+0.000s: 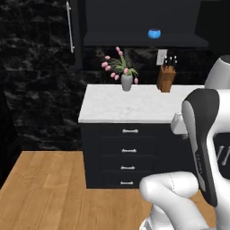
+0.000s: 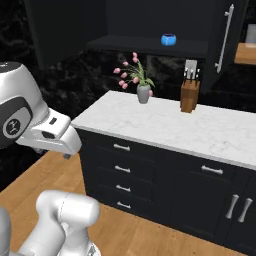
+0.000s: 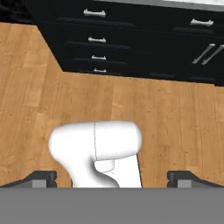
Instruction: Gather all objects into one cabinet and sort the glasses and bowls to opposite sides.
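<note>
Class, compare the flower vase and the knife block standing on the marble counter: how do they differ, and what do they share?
The vase is grey and rounded; the knife block is brown wood with flat, angular sides. The vase holds pink tulips; the knife block holds dark-handled knives. The vase stands nearer the counter's left end. Both stand upright near the back wall, below the shelf with the blue bowl.

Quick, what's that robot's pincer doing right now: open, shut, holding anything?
Pincer: open, its two tips far apart, holding nothing, pointing down at the wooden floor.
</note>
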Motion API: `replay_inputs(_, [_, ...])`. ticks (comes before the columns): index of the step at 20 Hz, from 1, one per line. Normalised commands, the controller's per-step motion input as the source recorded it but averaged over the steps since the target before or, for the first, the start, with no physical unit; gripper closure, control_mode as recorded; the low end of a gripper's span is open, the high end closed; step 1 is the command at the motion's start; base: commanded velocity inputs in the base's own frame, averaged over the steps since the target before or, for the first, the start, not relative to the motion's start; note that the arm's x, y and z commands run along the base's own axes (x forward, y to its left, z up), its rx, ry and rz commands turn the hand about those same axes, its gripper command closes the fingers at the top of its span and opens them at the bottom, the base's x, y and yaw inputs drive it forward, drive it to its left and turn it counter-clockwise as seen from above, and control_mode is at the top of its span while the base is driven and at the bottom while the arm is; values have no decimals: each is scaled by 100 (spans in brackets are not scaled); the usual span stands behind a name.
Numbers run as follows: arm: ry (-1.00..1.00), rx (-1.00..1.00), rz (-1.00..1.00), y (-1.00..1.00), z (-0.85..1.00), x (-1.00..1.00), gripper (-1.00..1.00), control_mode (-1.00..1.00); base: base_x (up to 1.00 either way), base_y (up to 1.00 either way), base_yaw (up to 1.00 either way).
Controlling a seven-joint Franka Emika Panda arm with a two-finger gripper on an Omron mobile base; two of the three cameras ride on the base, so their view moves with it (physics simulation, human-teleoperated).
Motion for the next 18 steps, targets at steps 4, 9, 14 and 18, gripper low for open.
replay_inputs(4, [0, 0, 0, 0, 0, 0, -100, 100, 37, 16, -39])
replay_inputs(9, [0, 0, 0, 0, 0, 0, -100, 100, 38, 12, -28])
replay_inputs(14, [0, 0, 0, 0, 0, 0, -100, 100, 69, 0, -24])
replay_inputs(18, [0, 0, 0, 0, 0, 0, -100, 100, 67, 0, -16])
